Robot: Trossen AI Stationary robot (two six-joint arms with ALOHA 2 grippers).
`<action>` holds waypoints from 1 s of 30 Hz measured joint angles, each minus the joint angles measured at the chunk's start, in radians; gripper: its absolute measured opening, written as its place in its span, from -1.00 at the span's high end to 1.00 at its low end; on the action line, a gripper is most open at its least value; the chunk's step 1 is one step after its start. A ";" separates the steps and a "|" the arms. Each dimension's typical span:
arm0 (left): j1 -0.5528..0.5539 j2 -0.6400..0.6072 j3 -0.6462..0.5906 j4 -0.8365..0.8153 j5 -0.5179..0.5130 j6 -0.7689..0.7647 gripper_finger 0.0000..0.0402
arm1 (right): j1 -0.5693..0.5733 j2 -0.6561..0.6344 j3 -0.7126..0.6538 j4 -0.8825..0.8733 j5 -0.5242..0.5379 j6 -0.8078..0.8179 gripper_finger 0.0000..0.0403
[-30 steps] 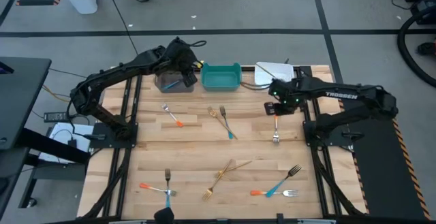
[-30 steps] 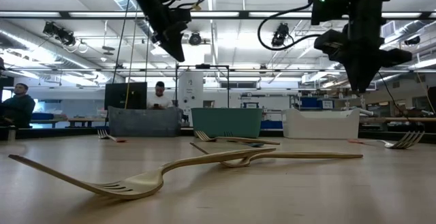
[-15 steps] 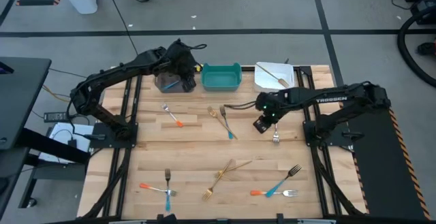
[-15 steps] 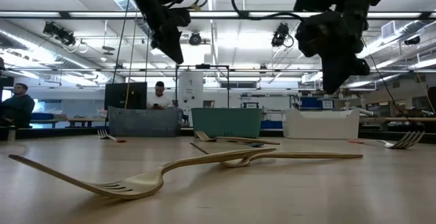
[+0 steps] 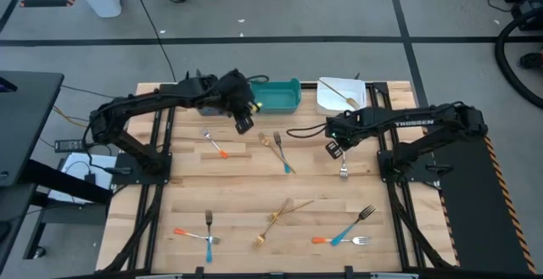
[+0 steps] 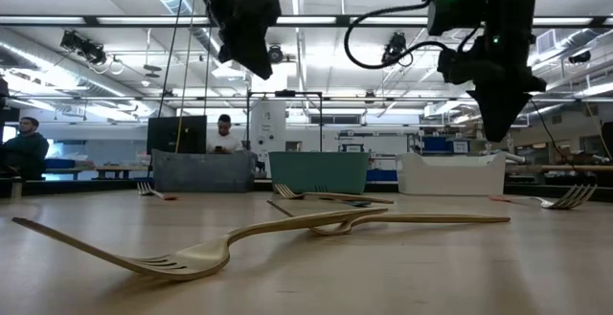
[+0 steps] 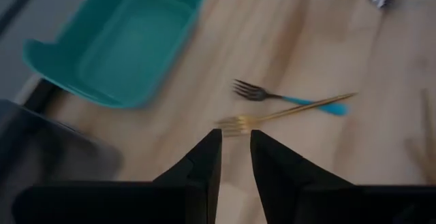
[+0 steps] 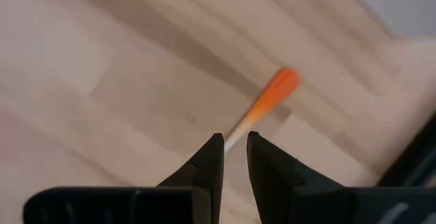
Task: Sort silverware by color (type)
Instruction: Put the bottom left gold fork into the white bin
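A wooden table (image 5: pixel 237 186) seen from above, with forks scattered across it and three bins along its far edge: a grey bin (image 6: pixel 203 170), a teal bin (image 5: pixel 276 95) and a white bin (image 5: pixel 338 94) that holds one gold fork (image 5: pixel 341 92). Two dark arms reach inward from the two sides. The right gripper (image 5: pixel 333 149) hangs above an orange-handled fork (image 5: pixel 344 162) on the right half of the table; this fork lies lengthwise toward the near edge, tines nearest us, and its orange end sits just ahead of the fingertips in the right wrist view (handle (image 8: pixel 272 96) pointing away on a slant). The fingers stand a narrow gap apart and hold nothing. The left gripper (image 5: pixel 243 125) hovers near the teal bin, also narrowly parted and empty, with a crossed pair just ahead of it: a gold fork (image 7: pixel 286 112) lying over a blue-handled fork (image 5: pixel 281 153). The right arm is plainly the nearer one to the orange fork, so its next move looks like a short drop onto the handle, across the fork's long axis. Other forks lie well apart toward the near edge
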 joint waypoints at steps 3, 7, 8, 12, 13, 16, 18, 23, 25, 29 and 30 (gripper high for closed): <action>-0.066 0.000 0.000 -0.007 -0.003 -0.131 0.57 | -0.033 0.000 0.000 -0.002 -0.013 -0.048 0.64; -0.171 0.000 0.000 -0.013 -0.001 -0.233 0.57 | -0.061 0.000 0.000 -0.002 -0.017 -0.144 0.64; -0.198 0.000 0.000 -0.012 -0.001 -0.257 0.57 | -0.065 0.000 0.000 0.001 -0.007 -0.168 0.64; -0.302 0.000 0.000 -0.012 -0.009 -0.422 0.57 | -0.078 0.000 0.000 0.022 0.007 -0.267 0.64; -0.327 0.000 0.000 -0.012 -0.020 -0.466 0.57 | -0.079 0.000 0.000 0.029 0.006 -0.296 0.64; -0.410 0.008 0.000 -0.009 -0.063 -0.585 0.57 | -0.079 0.000 0.000 0.043 0.006 -0.377 0.64; -0.462 0.020 -0.001 -0.011 -0.079 -0.666 0.57 | -0.079 0.000 0.000 0.055 0.007 -0.409 0.64; -0.570 0.088 -0.001 0.011 -0.087 -0.804 0.57 | -0.079 0.000 0.000 0.080 0.006 -0.439 0.64; -0.605 0.124 -0.001 0.041 -0.088 -0.842 0.57 | -0.079 0.000 0.000 0.086 0.006 -0.445 0.64; -0.659 0.195 -0.001 0.121 -0.083 -0.911 0.57 | -0.081 0.000 0.000 0.091 0.002 -0.444 0.64; -0.671 0.210 -0.001 0.128 -0.081 -0.920 0.57 | -0.081 0.000 0.000 0.093 0.001 -0.443 0.64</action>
